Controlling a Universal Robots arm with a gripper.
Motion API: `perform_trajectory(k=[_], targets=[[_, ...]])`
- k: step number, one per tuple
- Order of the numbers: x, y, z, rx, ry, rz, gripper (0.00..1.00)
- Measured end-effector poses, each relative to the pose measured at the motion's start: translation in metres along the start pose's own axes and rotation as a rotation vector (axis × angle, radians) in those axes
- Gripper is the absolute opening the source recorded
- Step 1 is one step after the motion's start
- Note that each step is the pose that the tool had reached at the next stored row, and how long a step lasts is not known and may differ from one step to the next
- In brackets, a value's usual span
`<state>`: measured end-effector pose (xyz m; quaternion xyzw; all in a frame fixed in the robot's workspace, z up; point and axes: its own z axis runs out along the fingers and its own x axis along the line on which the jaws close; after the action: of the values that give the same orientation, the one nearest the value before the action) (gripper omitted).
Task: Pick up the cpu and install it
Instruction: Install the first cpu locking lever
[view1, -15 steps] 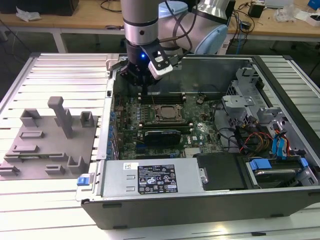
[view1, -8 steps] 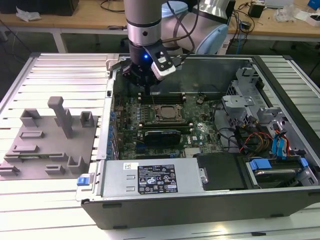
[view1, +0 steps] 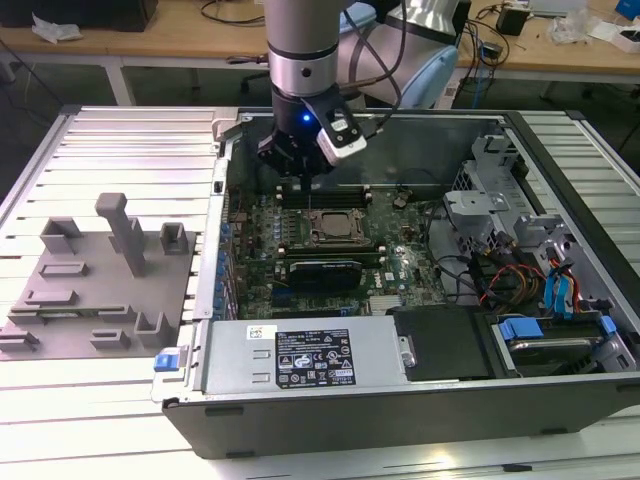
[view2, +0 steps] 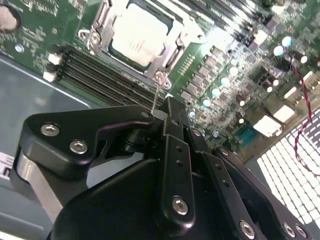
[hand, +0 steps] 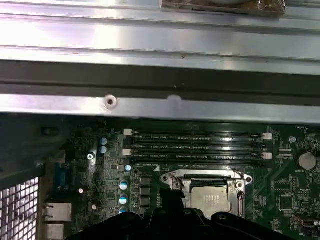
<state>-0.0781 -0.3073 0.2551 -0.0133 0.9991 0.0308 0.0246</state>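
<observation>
Slatted metal worktop (view1: 120, 150) is carrying an open computer case (view1: 400, 400); inside, the cpu (view2: 137, 32) is sitting in the motherboard socket, memory slots (hand: 195, 147) lying just beside it. Tool (view1: 300, 165) is hovering above the socket, fingers together, gripping nothing.

Cpu (hand: 216, 196) seated beside memory slots (hand: 197, 147)

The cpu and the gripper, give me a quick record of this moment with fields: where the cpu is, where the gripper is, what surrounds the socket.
cpu: silvery square chip lying in the motherboard socket, seen in both wrist views
socket frame: metal frame around the chip
gripper: black gripper above the board, just beyond the socket in the exterior view, not touching the cpu
memory slots: empty black slots beside the socket
case: open computer case lying on the table
fixture: grey fixture blocks at the exterior view's left
</observation>
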Motion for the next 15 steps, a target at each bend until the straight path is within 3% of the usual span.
perform_trajectory(k=[2,6,10,15], targets=[[-0.0035,-0.0017,0.0004,-0.0001,-0.0001,0.0,0.11],[-0.0037,-0.0027,0.0002,0.0002,0.0002,0.0,0.11],[-0.0034,-0.01,-0.0001,0.0,0.0,0.0,0.11],[0.0036,-0.0103,0.0004,0.0002,0.0001,0.0,0.11]])
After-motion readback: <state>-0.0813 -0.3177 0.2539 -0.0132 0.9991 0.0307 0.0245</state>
